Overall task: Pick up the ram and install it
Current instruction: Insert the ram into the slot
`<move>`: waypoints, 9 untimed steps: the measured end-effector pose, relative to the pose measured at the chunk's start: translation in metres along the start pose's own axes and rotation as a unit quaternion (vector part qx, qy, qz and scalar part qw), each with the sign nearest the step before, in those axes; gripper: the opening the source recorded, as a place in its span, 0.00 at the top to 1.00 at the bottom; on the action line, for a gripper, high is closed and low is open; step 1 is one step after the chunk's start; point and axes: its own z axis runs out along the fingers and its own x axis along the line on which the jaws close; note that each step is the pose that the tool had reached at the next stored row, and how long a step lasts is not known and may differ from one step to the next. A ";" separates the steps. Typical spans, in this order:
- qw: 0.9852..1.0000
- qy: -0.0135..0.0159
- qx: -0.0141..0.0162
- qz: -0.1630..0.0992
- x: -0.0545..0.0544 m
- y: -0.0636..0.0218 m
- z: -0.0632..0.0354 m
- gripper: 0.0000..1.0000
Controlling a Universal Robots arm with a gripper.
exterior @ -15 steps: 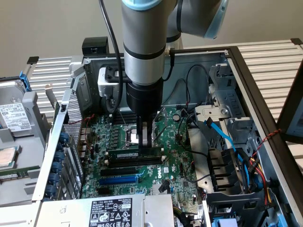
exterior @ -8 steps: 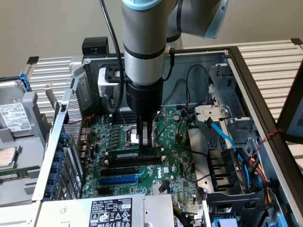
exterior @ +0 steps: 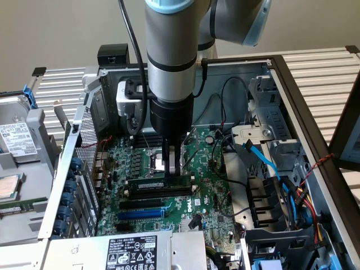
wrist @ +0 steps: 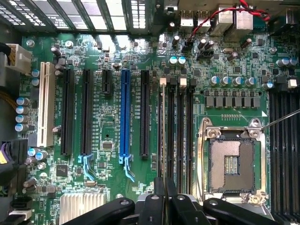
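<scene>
**Here: One Grasp, Two Cameras**

Here the black two-fingered gripper (exterior: 174, 170) on the grey arm points straight down over the green motherboard (exterior: 216, 197). It is clenched on the top edge of the ram (exterior: 151, 184), a long, thin green circuit-board stick with black chips. In the exterior view the ram stands on edge at six o'clock from the square metal processor socket (exterior: 154, 160). The long blue plastic expansion slot (exterior: 143, 214) lies at six o'clock from the ram. Whether the ram is fully seated cannot be told.
</scene>
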 end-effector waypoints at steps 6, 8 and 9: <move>1.000 0.000 -0.002 0.000 0.000 -0.0001 0.0011 0.87; 1.000 0.000 -0.002 0.000 0.000 -0.0001 0.0012 0.87; 1.000 0.000 -0.002 0.000 0.000 -0.0001 0.0013 0.87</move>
